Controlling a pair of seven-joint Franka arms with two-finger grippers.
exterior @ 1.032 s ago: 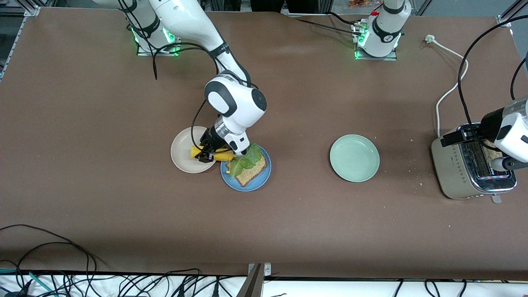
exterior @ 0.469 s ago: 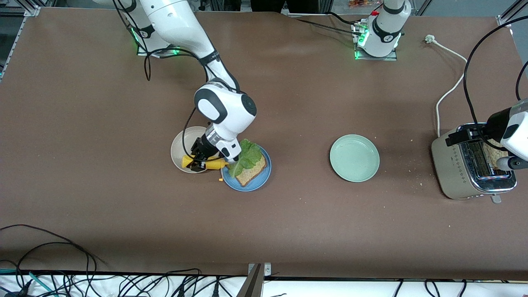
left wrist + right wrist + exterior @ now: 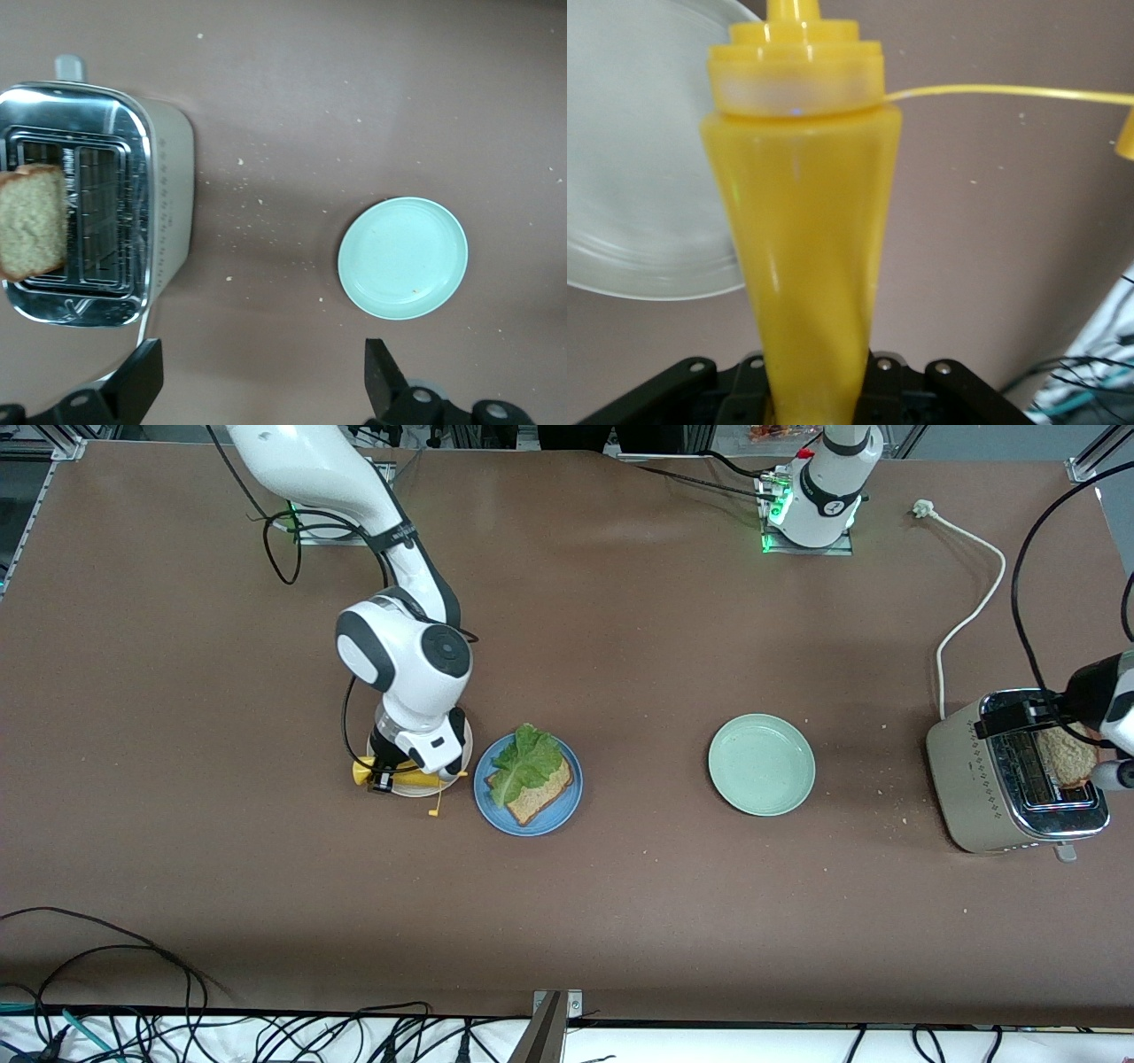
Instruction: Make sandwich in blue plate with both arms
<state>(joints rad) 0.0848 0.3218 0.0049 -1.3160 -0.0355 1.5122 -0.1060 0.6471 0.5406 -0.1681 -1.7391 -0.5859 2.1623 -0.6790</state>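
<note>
A pale mint-green plate (image 3: 761, 764) is seen on the brown counter (image 3: 620, 903), with a silver toaster (image 3: 1010, 784) toward the left arm's end. A yellow squeeze bottle (image 3: 399, 777) is held in the right gripper above a beige plate (image 3: 463, 755), its cap (image 3: 434, 813) dangling by a strap.

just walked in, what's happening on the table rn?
Sandwich build, partway done. The blue plate holds one toast slice with a lettuce leaf on top; no top slice yet. The right claw grips a yellow squeeze bottle over the beige plate beside the blue one. The left claw is open above the toaster at the left arm's end, where a second slice sticks up from a slot. The mint plate sits bare between them.
</note>
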